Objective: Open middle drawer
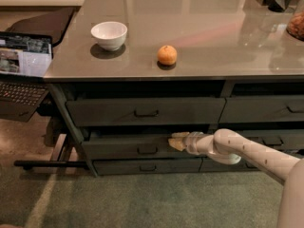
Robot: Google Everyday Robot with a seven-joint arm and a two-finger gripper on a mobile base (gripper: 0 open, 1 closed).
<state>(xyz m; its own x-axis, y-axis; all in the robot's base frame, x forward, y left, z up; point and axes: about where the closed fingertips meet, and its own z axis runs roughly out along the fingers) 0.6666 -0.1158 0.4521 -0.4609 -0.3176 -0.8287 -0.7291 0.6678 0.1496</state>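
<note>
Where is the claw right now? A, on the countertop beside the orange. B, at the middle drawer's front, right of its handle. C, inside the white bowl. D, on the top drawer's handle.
B: the claw is at the front of the middle drawer, just right of its handle and well below the countertop.

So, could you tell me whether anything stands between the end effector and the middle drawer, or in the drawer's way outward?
Nothing visible does. The end effector is at the upper edge of the wide dark grey-green middle drawer, right of its small dark loop handle, and nothing stands before the drawer front.
</note>
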